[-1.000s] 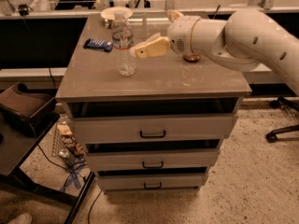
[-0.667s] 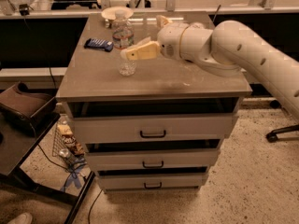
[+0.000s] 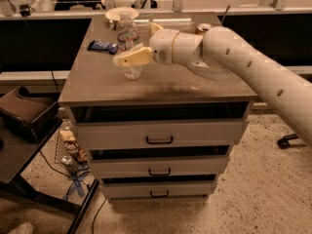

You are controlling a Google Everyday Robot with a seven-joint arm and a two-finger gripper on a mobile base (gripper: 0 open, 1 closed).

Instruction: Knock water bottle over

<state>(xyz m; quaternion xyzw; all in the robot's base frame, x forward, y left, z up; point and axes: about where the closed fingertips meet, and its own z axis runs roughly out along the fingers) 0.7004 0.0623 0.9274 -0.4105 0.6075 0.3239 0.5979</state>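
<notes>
The water bottle (image 3: 128, 38) is clear ribbed plastic with a pale cap and stands upright on the left part of the cabinet top (image 3: 161, 84). My gripper (image 3: 127, 58) comes in from the right on a white arm and sits right in front of the bottle's lower half, covering part of it. The bottle's base shows just below the gripper. The top of an orange-gold drink can (image 3: 202, 29) shows behind the arm at the back right.
A dark blue packet (image 3: 103, 46) lies left of the bottle. A pale bowl (image 3: 121, 13) stands at the back. The cabinet has three drawers (image 3: 158, 134) below. A dark chair (image 3: 27, 113) and a wire basket (image 3: 68, 150) are at the left.
My arm has swung left along the cabinet top. The gripper has gone from right of the bottle to just in front of its lower half. The bottle still stands upright.
</notes>
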